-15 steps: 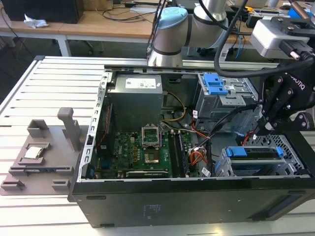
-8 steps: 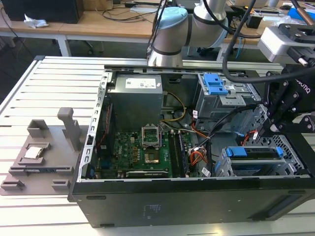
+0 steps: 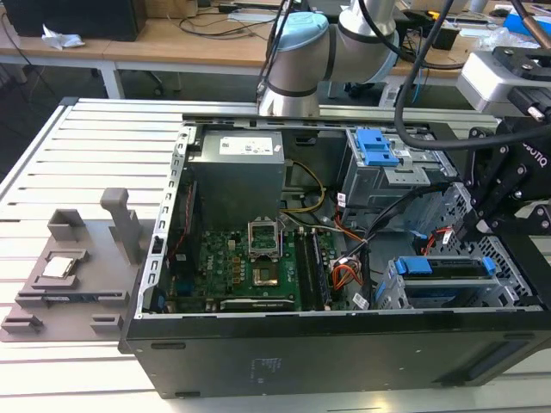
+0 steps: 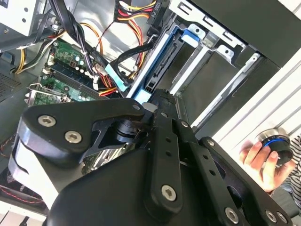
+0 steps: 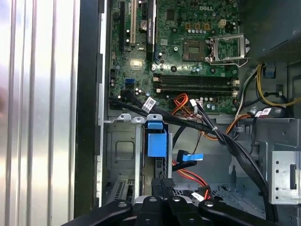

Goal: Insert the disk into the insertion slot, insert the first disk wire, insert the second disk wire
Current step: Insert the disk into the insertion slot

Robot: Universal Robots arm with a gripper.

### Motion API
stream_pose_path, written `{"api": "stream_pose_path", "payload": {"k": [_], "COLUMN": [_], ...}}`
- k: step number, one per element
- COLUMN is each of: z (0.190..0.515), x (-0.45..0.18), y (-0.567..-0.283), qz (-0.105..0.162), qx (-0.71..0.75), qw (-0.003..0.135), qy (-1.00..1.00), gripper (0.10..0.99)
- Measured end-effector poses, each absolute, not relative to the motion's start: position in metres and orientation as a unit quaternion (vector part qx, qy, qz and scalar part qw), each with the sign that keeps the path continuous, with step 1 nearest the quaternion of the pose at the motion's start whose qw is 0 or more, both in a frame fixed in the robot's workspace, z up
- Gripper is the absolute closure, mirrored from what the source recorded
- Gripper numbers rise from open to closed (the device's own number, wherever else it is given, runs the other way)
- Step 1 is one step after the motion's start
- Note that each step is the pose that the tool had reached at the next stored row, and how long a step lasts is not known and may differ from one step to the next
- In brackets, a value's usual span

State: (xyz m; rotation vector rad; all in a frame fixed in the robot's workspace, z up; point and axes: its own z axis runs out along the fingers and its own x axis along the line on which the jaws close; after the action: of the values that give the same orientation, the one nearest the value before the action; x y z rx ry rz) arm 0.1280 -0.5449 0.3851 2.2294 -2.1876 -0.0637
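The disk [image 3: 448, 269] lies in the insertion slot [image 3: 392, 292], a silver cage at the case's front corner on the exterior view's right; its blue carrier [image 3: 415, 265] shows at both ends. In the first wrist view the blue carrier [image 5: 156, 141] sits inside the cage [image 5: 123, 150]. My gripper [image 3: 479, 228] hangs just above the disk's outer end. Its black fingers [image 5: 162, 184] are pressed together, shut, with nothing visible between them. The fingertips [image 4: 162, 100] sit right at the disk's dark edge [image 4: 157, 70]. A loose wire with a blue connector [image 5: 190, 157] and a red-yellow wire bundle [image 5: 190, 176] lie beside the slot.
A taller grey cage with a blue tab [image 3: 376, 146] stands behind the slot. The motherboard [image 3: 250, 267] covers part of the case floor, with black cables [image 5: 235, 146] crossing it. A grey fixture [image 3: 73, 275] sits on the slatted table. A hand [image 4: 261, 160] holds a round black object.
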Motion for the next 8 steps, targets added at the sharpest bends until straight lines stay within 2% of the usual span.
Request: {"api": "stream_pose_path", "payload": {"k": [8], "z": [0.375], "x": [0.1292], "y": [-0.5449], "qz": [-0.02], "qx": [0.714], "qw": [0.009], "qy": [-0.7], "gripper": [0.98]}}
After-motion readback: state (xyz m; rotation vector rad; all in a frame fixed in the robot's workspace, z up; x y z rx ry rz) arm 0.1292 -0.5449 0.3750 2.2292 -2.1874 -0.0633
